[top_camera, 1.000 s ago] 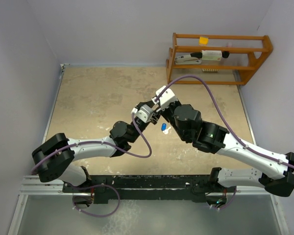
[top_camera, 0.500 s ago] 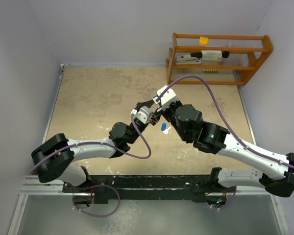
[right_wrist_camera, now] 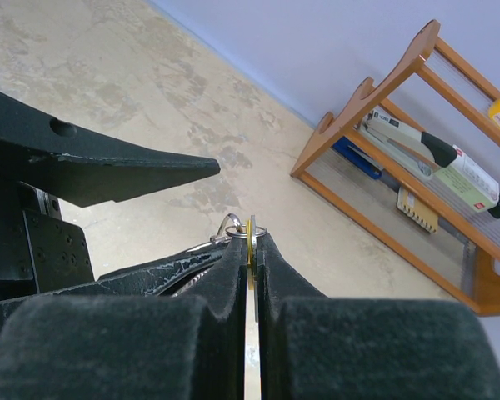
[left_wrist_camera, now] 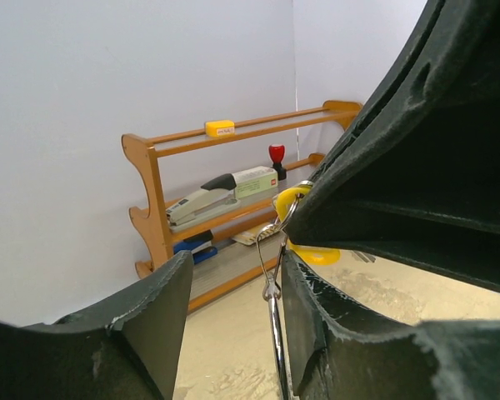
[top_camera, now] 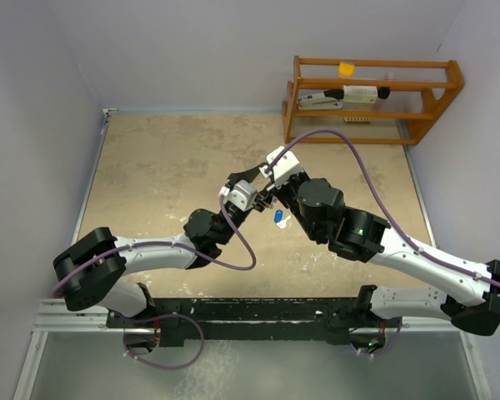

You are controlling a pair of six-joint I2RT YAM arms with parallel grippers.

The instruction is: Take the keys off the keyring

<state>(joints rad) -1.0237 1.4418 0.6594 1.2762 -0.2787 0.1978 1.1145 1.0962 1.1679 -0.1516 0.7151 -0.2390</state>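
Observation:
My right gripper [right_wrist_camera: 250, 237] is shut on the yellow-orange-headed key [right_wrist_camera: 249, 235] and a thin silver key beside it, held above the table. The silver keyring [right_wrist_camera: 248, 227] loops over their heads at my fingertips. My left gripper [left_wrist_camera: 233, 279] is open around the ring; the ring wire [left_wrist_camera: 272, 293] runs along the inner face of its right finger [left_wrist_camera: 333, 333]. The yellow key head [left_wrist_camera: 307, 250] shows just beyond. In the top view both grippers [top_camera: 252, 185] [top_camera: 267, 193] meet mid-table. A blue-headed key [top_camera: 278, 217] lies loose on the table below them.
A wooden rack [top_camera: 371, 100] with a stapler [left_wrist_camera: 221, 193], a red stamp [left_wrist_camera: 277, 154] and a yellow block [top_camera: 346, 68] stands at the back right. Grey walls close the table's left, far and right sides.
My left gripper has shifted slightly to the left. The right gripper keeps its hold in place. The blue key has not moved.

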